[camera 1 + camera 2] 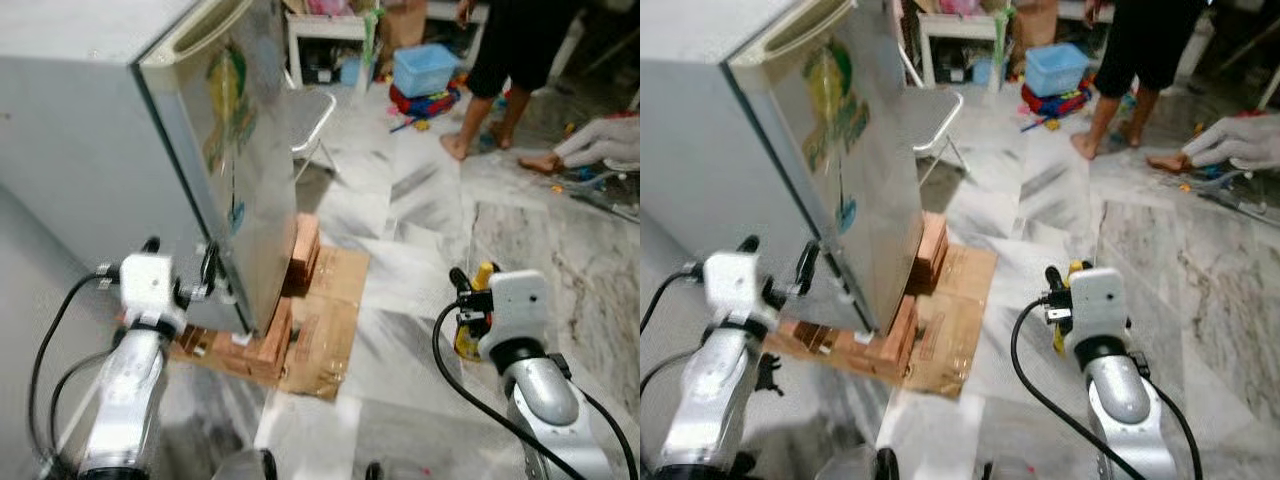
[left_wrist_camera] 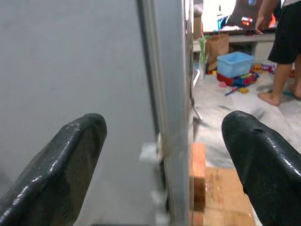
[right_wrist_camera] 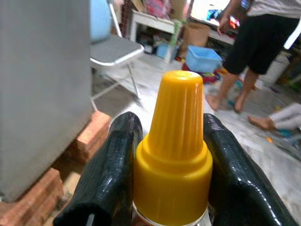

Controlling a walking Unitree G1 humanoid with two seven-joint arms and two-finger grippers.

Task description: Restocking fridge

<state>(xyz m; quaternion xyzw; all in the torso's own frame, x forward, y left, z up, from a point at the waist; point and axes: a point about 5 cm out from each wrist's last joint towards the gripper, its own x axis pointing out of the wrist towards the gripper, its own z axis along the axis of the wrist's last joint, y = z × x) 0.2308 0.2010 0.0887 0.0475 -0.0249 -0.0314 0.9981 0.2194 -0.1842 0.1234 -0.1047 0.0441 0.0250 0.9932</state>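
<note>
While straddling the lower front corner of the closed fridge [image 1: 150, 130], spread wide on either side of the door edge [image 2: 167, 117], the left end effector [image 1: 178, 268] has yet to catch anything: one finger [image 2: 61, 160] lying against the grey side wall, the other finger [image 2: 263, 160] out ahead of the door face. Off to the robot's right, well apart from the fridge, the right end effector [image 3: 162, 165] pinching a yellow-capped bottle [image 3: 171, 155] by the neck, cap pointing up, held clear above the marble floor [image 1: 420, 240]. Likely trouble from here, as a judgement: fingers slipping off the smooth door edge if pulled at a slant; the fridge, perched on bricks [image 1: 268, 345] and cardboard [image 1: 325, 335] just below the left end effector, possibly rocking or shifting under a hard tug; the door swinging out toward the folding chair [image 1: 312, 115] beyond it; the bottle tipping or slipping from a pinch so near the cap. Further off, beyond the right end effector, a blue bin [image 1: 425, 68] near a person's bare feet [image 1: 457, 146], contents too small to tell; fridge contents hidden behind the shut door.
</note>
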